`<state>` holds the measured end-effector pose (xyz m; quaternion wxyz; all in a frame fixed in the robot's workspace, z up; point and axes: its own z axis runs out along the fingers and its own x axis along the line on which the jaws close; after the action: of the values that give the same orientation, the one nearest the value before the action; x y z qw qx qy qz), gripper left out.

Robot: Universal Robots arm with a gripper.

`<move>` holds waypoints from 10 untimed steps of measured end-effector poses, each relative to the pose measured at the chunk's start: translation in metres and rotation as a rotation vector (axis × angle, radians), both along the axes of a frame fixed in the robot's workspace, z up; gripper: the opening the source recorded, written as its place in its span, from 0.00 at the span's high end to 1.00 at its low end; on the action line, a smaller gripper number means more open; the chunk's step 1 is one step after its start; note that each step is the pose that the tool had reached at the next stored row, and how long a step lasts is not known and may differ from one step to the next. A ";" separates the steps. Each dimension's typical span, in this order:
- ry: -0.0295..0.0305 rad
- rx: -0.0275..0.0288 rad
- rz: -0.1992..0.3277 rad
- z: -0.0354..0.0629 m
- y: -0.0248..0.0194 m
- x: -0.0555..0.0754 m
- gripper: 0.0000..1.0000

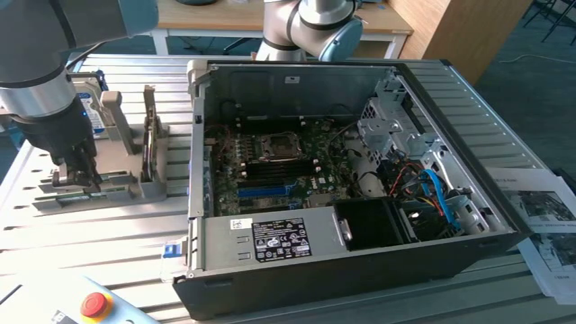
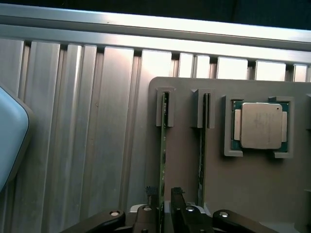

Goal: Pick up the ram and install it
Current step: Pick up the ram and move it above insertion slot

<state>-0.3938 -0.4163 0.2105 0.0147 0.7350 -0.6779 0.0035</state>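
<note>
Table (image 2: 73, 121): ribbed aluminium slats, brushed, bright glare along the ridges. On it sat a matte grey holder (image 2: 243, 184), flat, w/ moulded upright slots and a square recess. Recess held the processor (image 2: 261, 125): square silver lid, rounded corners, thin green rim around it.

Two green boards stood on edge in the slots, long and very thin. The ram (image 2: 164, 136) was the one farther from the processor, w/ small dark parts along its face. Second stick (image 2: 203, 141) ran parallel just beside it.

Gripper (image 2: 164, 193): black metal linkages, round pivot bolts, blunt dark fingers (image 2: 177, 194). It was down over the ram's middle w/ one finger on each side of the board. Jaws stood part-open and narrow, a slim gap showing on both sides, no clamp seen. Ram sat seated in its slot, directly between the fingertips.

Exterior view: gripper (image 1: 77, 177) was low at the holder (image 1: 108, 189), on the exterior view's left. The black steel PC case (image 1: 360, 270) lay open well apart to the right, its motherboard (image 1: 279, 169) exposed.
</note>
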 end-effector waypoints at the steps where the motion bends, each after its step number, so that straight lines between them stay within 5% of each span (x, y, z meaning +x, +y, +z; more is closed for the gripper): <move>1: 0.0000 -0.0001 0.003 0.0000 0.0000 0.000 0.75; 10: 0.0000 0.0000 0.004 -0.0054 -0.0001 0.000 0.75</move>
<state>-0.3937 -0.4163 0.2050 0.0147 0.7363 -0.6765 0.0035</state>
